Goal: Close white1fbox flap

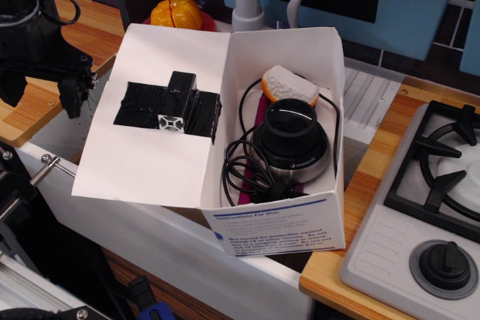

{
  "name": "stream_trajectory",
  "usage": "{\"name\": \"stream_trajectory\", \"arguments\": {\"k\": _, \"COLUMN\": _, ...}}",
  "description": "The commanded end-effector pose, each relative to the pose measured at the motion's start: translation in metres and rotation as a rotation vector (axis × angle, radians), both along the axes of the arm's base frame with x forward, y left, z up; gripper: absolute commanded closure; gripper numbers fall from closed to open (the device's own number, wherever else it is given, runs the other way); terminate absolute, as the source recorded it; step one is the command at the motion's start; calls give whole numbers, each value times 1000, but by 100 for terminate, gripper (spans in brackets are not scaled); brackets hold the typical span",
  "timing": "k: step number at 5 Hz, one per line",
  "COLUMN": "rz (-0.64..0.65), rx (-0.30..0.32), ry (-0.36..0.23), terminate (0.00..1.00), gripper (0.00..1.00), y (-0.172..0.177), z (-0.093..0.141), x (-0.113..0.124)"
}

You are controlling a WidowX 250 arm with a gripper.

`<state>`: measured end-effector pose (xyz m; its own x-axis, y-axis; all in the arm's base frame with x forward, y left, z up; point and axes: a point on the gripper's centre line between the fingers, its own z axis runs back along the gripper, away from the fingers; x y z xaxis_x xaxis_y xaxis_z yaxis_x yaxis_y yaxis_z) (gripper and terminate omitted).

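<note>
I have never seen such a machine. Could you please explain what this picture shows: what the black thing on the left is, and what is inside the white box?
There is only one picture, taken from above and in front of a toy kitchen counter. The black machine at the left edge is the robot arm's gripper; it holds nothing, and it is open. The white1fbox sits open over the sink. Inside are a round black device with its coiled cable and an orange and white toy food. The flap lies open to the left, with black tape and a small block on it. A stove is at the right.
</note>
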<state>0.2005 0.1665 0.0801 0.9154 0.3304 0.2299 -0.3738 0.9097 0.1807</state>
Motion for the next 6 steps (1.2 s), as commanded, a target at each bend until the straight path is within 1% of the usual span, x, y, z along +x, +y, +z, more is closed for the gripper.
{"name": "stream_trajectory", "arguments": {"k": 1, "rz": 0, "rx": 0, "ry": 0, "terminate": 0, "gripper": 0, "y": 0, "z": 0, "x": 0}}
{"name": "stream_trajectory", "arguments": {"k": 2, "rz": -1, "rx": -38, "ry": -23, "terminate": 0, "gripper": 0, "y": -2, "z": -6, "x": -1}}
{"name": "stream_trajectory", "arguments": {"k": 3, "rz": -32, "rx": -75, "ry": -57, "terminate": 0, "gripper": 0, "y": -5, "z": -5, "x": 2}}
{"name": "stream_trajectory", "arguments": {"k": 4, "rz": -87, "rx": -128, "ry": -113, "terminate": 0, "gripper": 0, "y": -12, "z": 6, "x": 9}}
{"name": "stream_trajectory", "arguments": {"k": 5, "rz": -120, "rx": -138, "ry": -133, "terminate": 0, "gripper": 0, "y": -21, "z": 19, "x": 12}}
{"name": "stream_trajectory", "arguments": {"k": 6, "rz": -144, "rx": -115, "ry": -108, "terminate": 0, "gripper": 0, "y": -28, "z": 39, "x": 18}}
